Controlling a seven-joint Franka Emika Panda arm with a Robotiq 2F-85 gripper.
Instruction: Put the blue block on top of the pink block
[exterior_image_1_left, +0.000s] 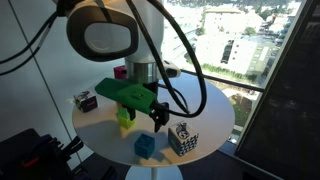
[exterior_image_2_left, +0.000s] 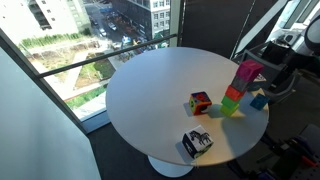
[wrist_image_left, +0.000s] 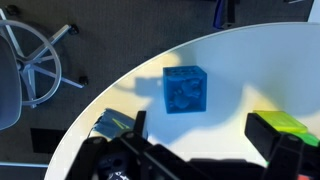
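The blue block (wrist_image_left: 184, 88) lies alone on the round white table (wrist_image_left: 230, 60), just beyond my fingertips in the wrist view. It also shows in both exterior views (exterior_image_1_left: 148, 147) (exterior_image_2_left: 259, 101). The pink block (exterior_image_2_left: 247, 72) sits on top of a short stack of coloured cubes, and a sliver of it shows behind the arm (exterior_image_1_left: 120, 72). My gripper (wrist_image_left: 200, 135) is open and empty, with nothing between its fingers. It (exterior_image_1_left: 158, 118) hovers above the table between the stack and the blue block (exterior_image_2_left: 270, 85).
A lime-green cube (wrist_image_left: 285, 125) of the stack lies by my right finger. A black-and-white patterned cube (exterior_image_1_left: 183, 138) (exterior_image_2_left: 197, 143) and a multi-coloured cube (exterior_image_1_left: 84, 100) (exterior_image_2_left: 200, 102) stand on the table. The blue block is near the table edge. A chair base (wrist_image_left: 35, 60) stands on the floor.
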